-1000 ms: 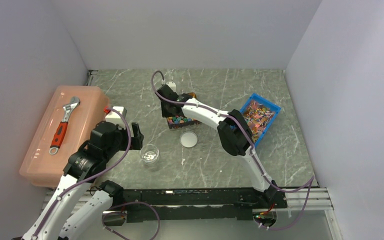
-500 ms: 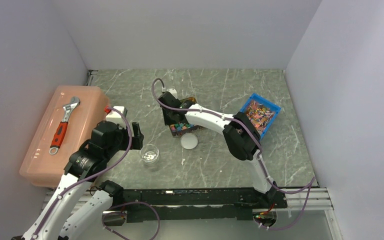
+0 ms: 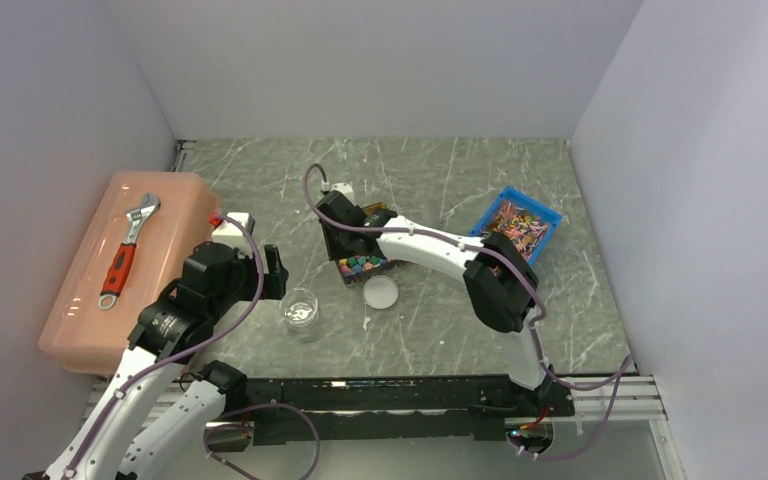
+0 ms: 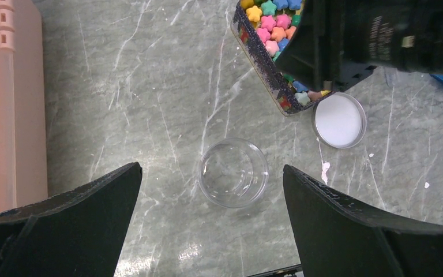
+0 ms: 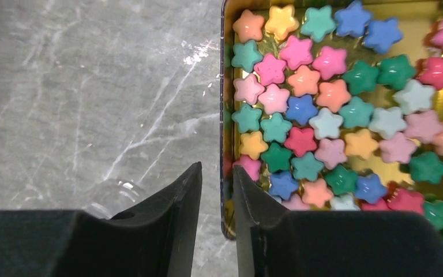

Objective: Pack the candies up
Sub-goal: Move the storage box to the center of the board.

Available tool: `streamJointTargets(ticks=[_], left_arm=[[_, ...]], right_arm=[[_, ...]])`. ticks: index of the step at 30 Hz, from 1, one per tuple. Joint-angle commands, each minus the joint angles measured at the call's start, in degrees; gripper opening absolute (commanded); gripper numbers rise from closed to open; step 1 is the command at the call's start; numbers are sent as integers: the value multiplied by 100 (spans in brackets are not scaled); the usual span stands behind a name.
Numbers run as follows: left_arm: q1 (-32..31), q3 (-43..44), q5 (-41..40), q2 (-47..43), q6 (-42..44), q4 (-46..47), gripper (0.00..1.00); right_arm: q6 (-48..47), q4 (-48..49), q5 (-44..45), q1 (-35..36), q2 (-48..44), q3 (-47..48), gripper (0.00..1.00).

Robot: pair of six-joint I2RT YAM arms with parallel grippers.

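Top external view: nearest the arm bases, the left tool (image 4: 210, 173) hovers over the grey marbled worktop (image 3: 440, 330) with its two fingers spread wide apart and nothing between them. Directly beneath it, seen from the left wrist, a clear glass jar (image 4: 232, 172) stands upright and uncapped, with no candy in it. Just beyond the jar and to its right lies a round white lid (image 4: 339, 120), flat on the worktop and apart from the jar. Touching or nearly touching the lid's far edge is a small rectangular tin (image 5: 226, 86), where the candies (image 5: 323, 124) sit: star-shaped pieces in pink, blue, green, yellow and red, heaped inside its gold-coloured interior. The right tool (image 5: 216, 167) is letting go of the tin's wall at one end, one finger outside and one inside, with only a narrow gap between them. Farther back on the right, a blue bin (image 3: 557, 214) holds a jumble of small colourful items too small to identify. Along the left edge, a pink lidded box (image 3: 80, 300) carries a red-handled adjustable wrench (image 3: 128, 250)
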Motion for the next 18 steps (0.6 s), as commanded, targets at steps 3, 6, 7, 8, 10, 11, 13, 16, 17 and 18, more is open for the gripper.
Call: streamJointTargets(ticks=[3, 6, 7, 8, 10, 11, 13, 16, 17, 18], left_arm=[[12, 95, 127, 98, -99, 158, 99], [12, 131, 154, 160, -99, 198, 99], [12, 145, 169, 180, -99, 223, 99], [12, 170, 196, 221, -107, 238, 99], [12, 230, 242, 298, -156, 253, 99], [12, 258, 292, 327, -168, 270, 99], [13, 301, 376, 393, -170, 325, 99], [12, 391, 432, 508, -117, 404, 99], [12, 409, 441, 544, -90, 434, 99], [12, 428, 455, 574, -64, 453, 99]], right_arm=[[-262, 37, 296, -1, -1215, -149, 36], [-387, -140, 504, -23, -1562, -270, 39], [-416, -200, 586, -46, -1666, -335, 40], [-434, -252, 654, -83, -1778, -433, 41], [-441, -314, 766, -177, -2021, -637, 41], [-441, -337, 800, -232, -2130, -740, 41], [-433, -408, 883, -361, -2312, -921, 43], [-432, -659, 1012, -545, -2491, -1101, 44], [-432, -714, 1017, -623, -2534, -1179, 44], [-426, -760, 1000, -703, -2573, -1261, 45]])
